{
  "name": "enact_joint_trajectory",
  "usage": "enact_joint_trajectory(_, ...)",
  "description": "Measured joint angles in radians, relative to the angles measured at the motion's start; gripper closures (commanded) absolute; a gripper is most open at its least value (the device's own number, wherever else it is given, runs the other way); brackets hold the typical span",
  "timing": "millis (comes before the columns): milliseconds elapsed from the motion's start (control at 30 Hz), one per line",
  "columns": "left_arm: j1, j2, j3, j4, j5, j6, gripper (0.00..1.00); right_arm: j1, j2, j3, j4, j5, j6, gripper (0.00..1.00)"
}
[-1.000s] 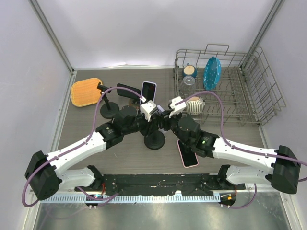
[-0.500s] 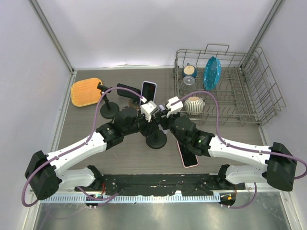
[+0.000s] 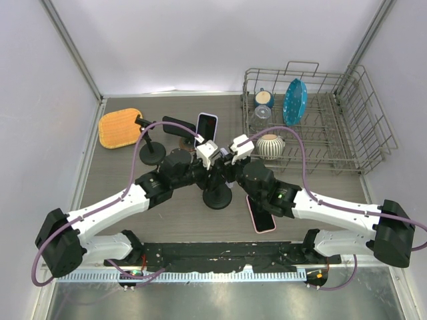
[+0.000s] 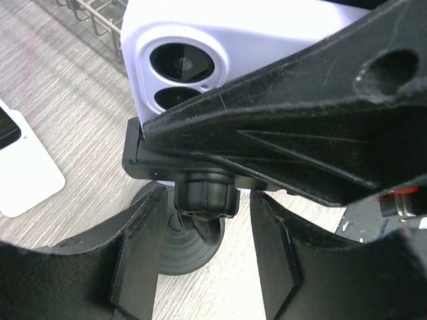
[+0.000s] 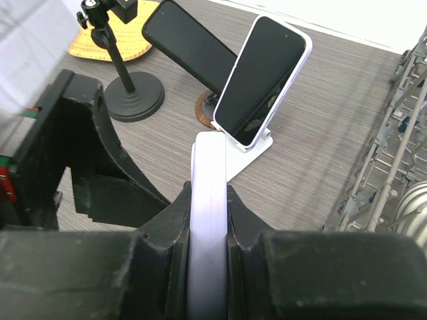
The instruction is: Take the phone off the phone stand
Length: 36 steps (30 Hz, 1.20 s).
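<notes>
A lavender phone (image 4: 200, 60) with two camera lenses sits in the clamp of a black phone stand (image 4: 200, 200) at the table's middle. In the top view the stand's round base (image 3: 217, 197) shows below both wrists and the phone is hidden under them. My right gripper (image 5: 208, 207) is shut on the phone's edge (image 5: 209, 167), one finger on each face. My left gripper (image 4: 207, 267) is open, its fingers either side of the stand's ball joint and neck, with a gap on the right side. The two grippers (image 3: 213, 175) (image 3: 227, 172) meet over the stand.
A second lavender phone (image 3: 207, 127) leans on a white stand, beside a black phone (image 3: 179, 127) on another holder and a black tripod stand (image 3: 152, 152). A phone (image 3: 261, 217) lies flat near the front. An orange pad (image 3: 120, 128) is back left, a dish rack (image 3: 313, 120) back right.
My right gripper has closed on the phone over the stand. The left arm and the stand's base have barely moved.
</notes>
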Motion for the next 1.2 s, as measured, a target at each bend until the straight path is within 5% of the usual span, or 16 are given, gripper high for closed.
enact_joint_trajectory(167, 0.000, 0.032, 0.000, 0.015, 0.011, -0.001, 0.55, 0.000, -0.002, 0.002, -0.011, -0.021, 0.004, 0.99)
enact_joint_trajectory(433, 0.000, 0.054, 0.000, 0.019, 0.021, -0.004, 1.00, -0.002, -0.004, 0.006, -0.022, -0.039, 0.012, 0.99)
enact_joint_trajectory(833, -0.018, 0.051, 0.000, 0.015, -0.039, -0.070, 1.00, 0.016, -0.017, 0.013, -0.061, -0.012, 0.027, 0.99)
enact_joint_trajectory(1200, -0.009, 0.043, 0.000, 0.004, 0.054, -0.135, 1.00, 0.057, -0.093, -0.005, -0.147, 0.057, 0.103, 0.99)
